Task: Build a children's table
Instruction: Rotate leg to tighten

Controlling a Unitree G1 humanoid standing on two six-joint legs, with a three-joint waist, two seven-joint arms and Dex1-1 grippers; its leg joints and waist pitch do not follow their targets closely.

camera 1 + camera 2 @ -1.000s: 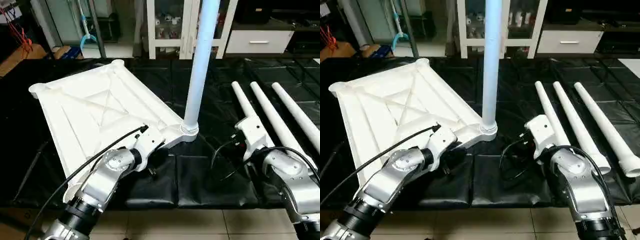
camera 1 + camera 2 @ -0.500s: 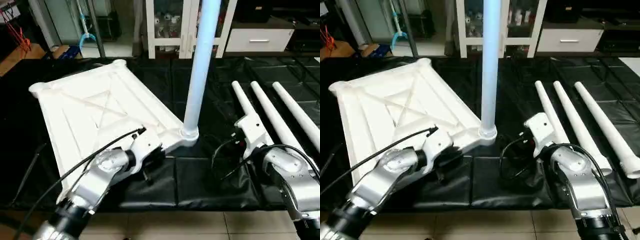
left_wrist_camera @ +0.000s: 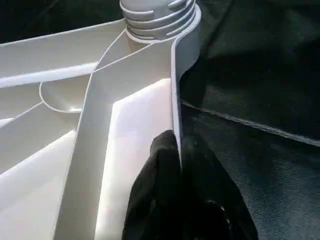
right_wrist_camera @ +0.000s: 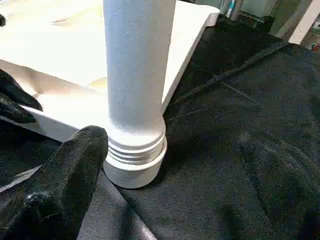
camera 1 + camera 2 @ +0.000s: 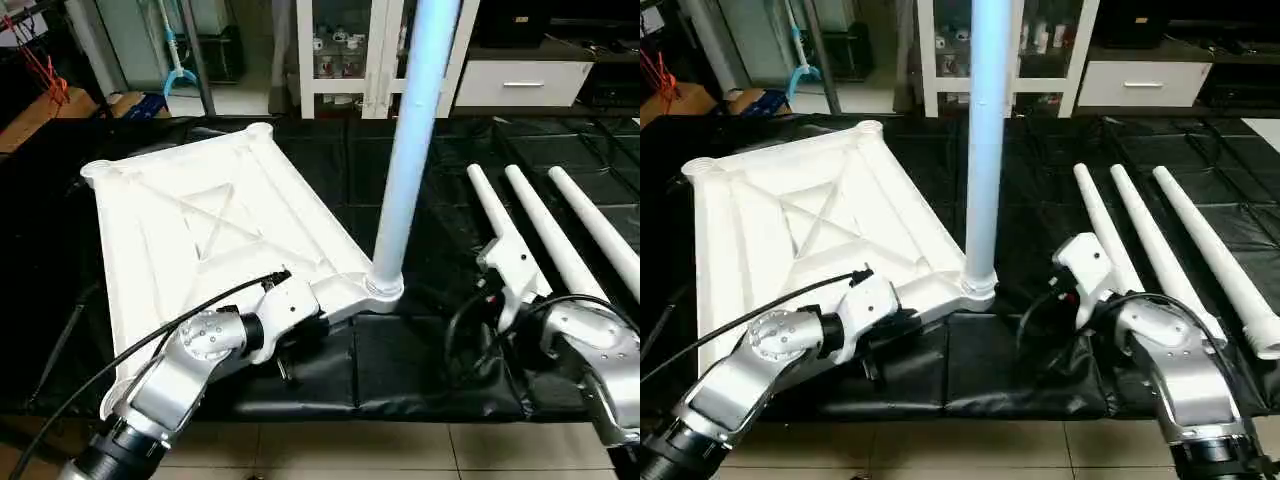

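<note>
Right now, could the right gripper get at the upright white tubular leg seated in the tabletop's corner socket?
Probably yes. The right gripper stands open beside the upright white tubular leg, with just black mat between them; the left gripper pinches the tabletop rim, clear of it.

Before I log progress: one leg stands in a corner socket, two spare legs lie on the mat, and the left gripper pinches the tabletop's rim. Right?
Not quite: three spare legs lie on the mat, as the right eye view shows. The rest holds: one leg stands in a corner socket, and the left gripper pinches the tabletop's rim.
</note>
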